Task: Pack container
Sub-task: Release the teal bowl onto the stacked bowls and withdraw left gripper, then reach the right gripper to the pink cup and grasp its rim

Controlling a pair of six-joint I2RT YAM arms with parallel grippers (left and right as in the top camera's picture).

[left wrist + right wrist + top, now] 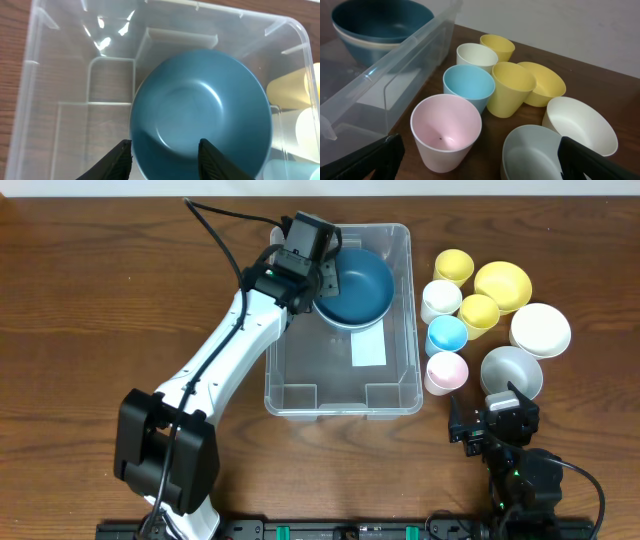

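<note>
Inside container (pixel 312 372), teal bowl (pixel 360 282), cups (pixel 446 370) beside

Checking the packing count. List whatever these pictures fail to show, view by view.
- Overhead: the left pincer covers the teal bowl's left rim; contact there cannot be told.
- Left wrist: the teal bowl's near edge is cut off by the frame's bottom.
- Right wrist: the pale bowl under the teal one shows only a rim; the rest of it is hidden.
- Right wrist: the grey bowl and right pincer are cut off by the bottom edge.
</note>
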